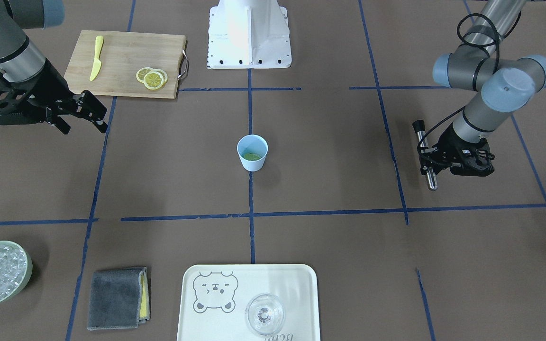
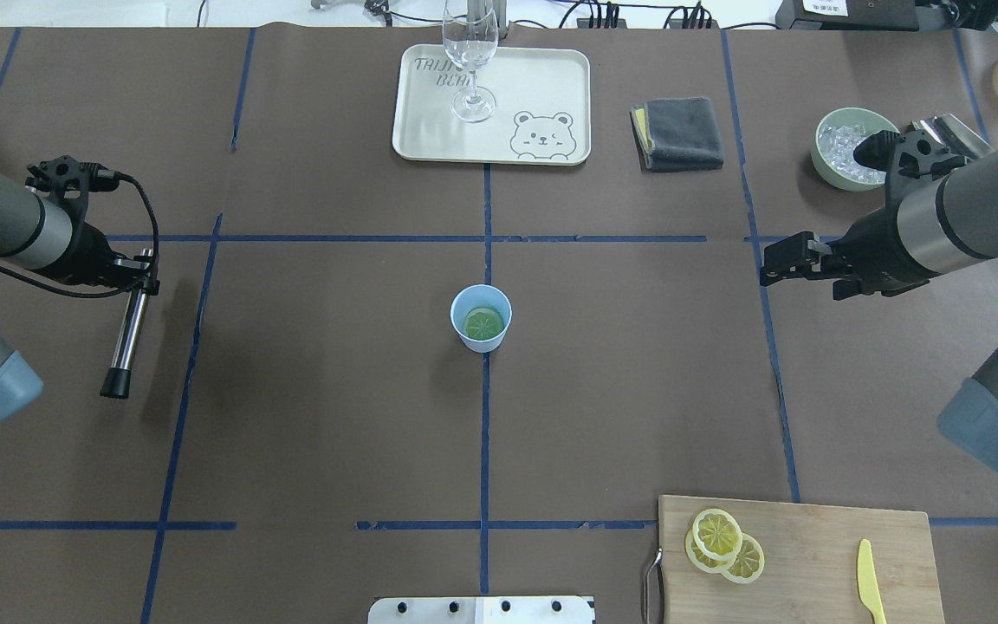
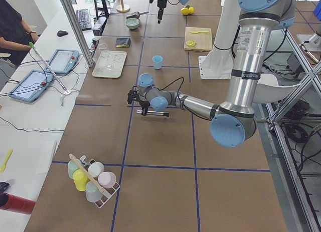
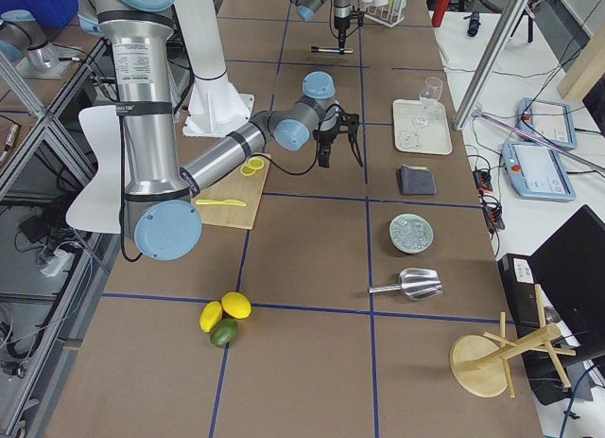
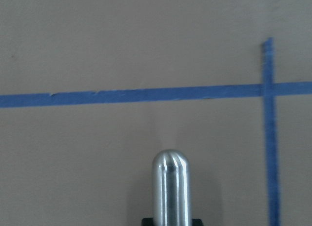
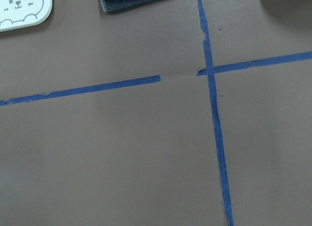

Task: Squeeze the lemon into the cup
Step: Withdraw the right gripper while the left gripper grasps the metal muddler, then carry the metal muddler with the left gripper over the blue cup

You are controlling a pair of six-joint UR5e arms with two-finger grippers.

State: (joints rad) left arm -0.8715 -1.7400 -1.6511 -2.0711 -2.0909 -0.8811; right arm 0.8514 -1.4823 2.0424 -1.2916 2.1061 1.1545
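The light-blue cup (image 1: 252, 152) stands upright at the table's middle, also in the overhead view (image 2: 481, 317). A lemon slice (image 2: 482, 324) lies in its bottom. Three more lemon slices (image 1: 152, 77) overlap on the wooden cutting board (image 1: 121, 52). My left gripper (image 2: 142, 276) is shut on a steel rod with a black tip (image 2: 125, 338), held well to the cup's side; the rod's end shows in the left wrist view (image 5: 170, 187). My right gripper (image 2: 772, 260) is open and empty above bare table, far from the cup on the other side.
A white bear tray (image 2: 534, 87) holds a clear glass (image 2: 469, 61). A folded grey cloth (image 2: 677, 133) and a pale green bowl of ice (image 2: 841, 147) lie beyond my right gripper. A yellow plastic knife (image 2: 870, 581) lies on the board.
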